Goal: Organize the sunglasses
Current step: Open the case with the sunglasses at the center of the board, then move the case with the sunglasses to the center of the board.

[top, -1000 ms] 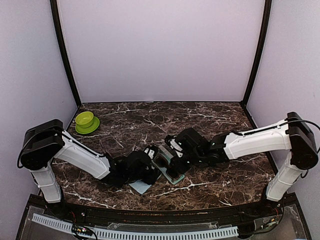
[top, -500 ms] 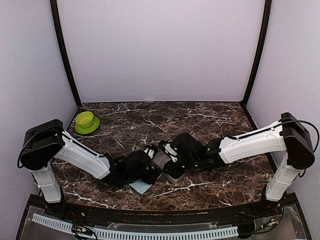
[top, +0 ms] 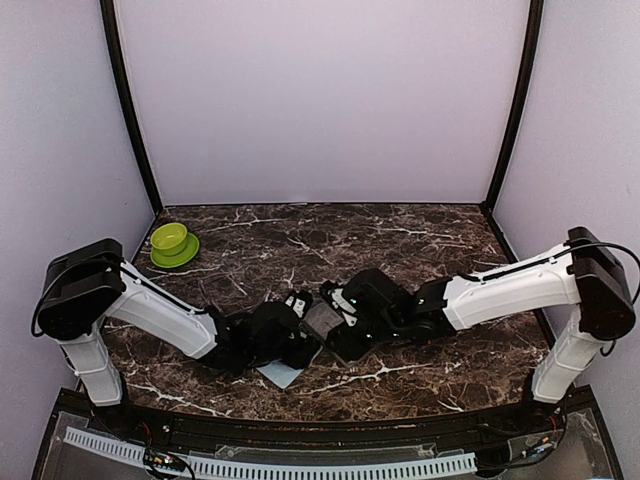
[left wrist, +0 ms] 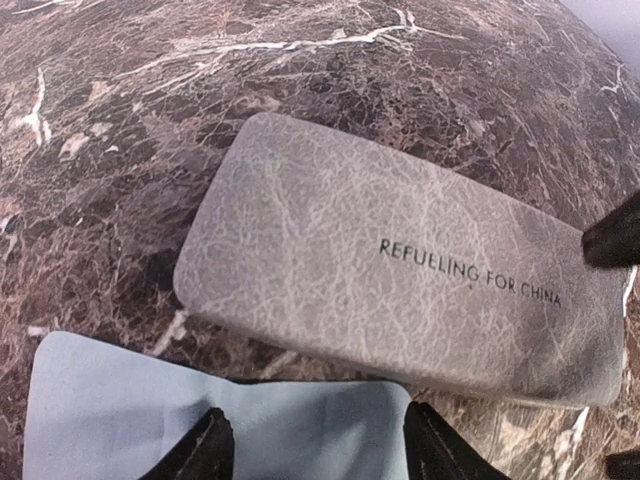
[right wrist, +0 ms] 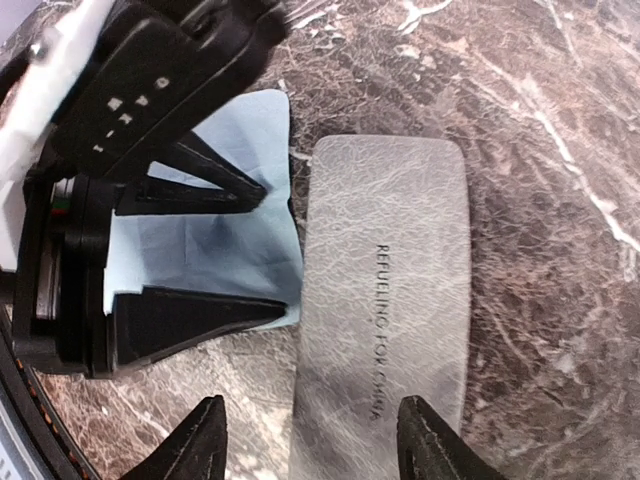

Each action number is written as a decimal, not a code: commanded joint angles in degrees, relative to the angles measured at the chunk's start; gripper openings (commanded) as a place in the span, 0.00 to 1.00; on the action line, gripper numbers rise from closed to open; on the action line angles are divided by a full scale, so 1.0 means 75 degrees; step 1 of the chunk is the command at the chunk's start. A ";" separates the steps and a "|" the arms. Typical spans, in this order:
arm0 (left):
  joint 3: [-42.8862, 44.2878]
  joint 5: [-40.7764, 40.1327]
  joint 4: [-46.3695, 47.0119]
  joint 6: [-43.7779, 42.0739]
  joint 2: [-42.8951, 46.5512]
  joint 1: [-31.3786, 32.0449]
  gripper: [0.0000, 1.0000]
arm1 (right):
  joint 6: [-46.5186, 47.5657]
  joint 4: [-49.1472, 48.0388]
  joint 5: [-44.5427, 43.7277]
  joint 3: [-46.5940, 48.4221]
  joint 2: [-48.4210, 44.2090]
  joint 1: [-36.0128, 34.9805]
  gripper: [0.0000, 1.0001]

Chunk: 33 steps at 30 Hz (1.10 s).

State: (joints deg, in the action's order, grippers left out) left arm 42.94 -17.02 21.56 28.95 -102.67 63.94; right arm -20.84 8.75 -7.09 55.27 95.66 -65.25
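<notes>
Right gripper [right wrist: 312, 440] hangs with fingers spread just over the shut grey case [right wrist: 385, 300]. The left gripper [left wrist: 315, 445], likewise spread, stands over the blue cloth [left wrist: 120, 410] beside it. No sunglasses show; probably they lie inside the case. Casing looks finished, so next the cloth wants tidying. One case, one cloth, one green bowl [top: 170, 240].

The table [top: 420, 250] is dark brown marble veined in white. The case [left wrist: 400, 260] is mottled grey with a pale crackle pattern and dark lettering. The cloth [left wrist: 200, 420] is pale blue, the left gripper [right wrist: 278, 250] black. The distant bowl [top: 170, 240] looks lime green
</notes>
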 commanded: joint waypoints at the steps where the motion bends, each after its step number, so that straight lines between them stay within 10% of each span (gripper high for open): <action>1: -0.0243 0.0086 -0.0555 0.0078 0.0691 0.0052 0.62 | -0.0130 0.0346 -0.0538 -0.0151 -0.0528 0.0106 0.63; 17: -0.0276 -0.0684 -0.1959 -0.0554 0.2544 -0.0019 0.77 | -0.0012 0.1317 -0.0519 0.0744 0.0823 0.0263 0.93; 33: -0.0475 -0.0506 -0.2773 -0.1013 0.4123 -0.1368 0.78 | 0.0443 0.1850 -0.0927 0.0739 0.0603 0.1396 0.49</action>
State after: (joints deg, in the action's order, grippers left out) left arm 40.01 -20.67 3.62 23.70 -74.98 55.59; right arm -18.50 21.39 -11.62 62.70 104.57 -59.00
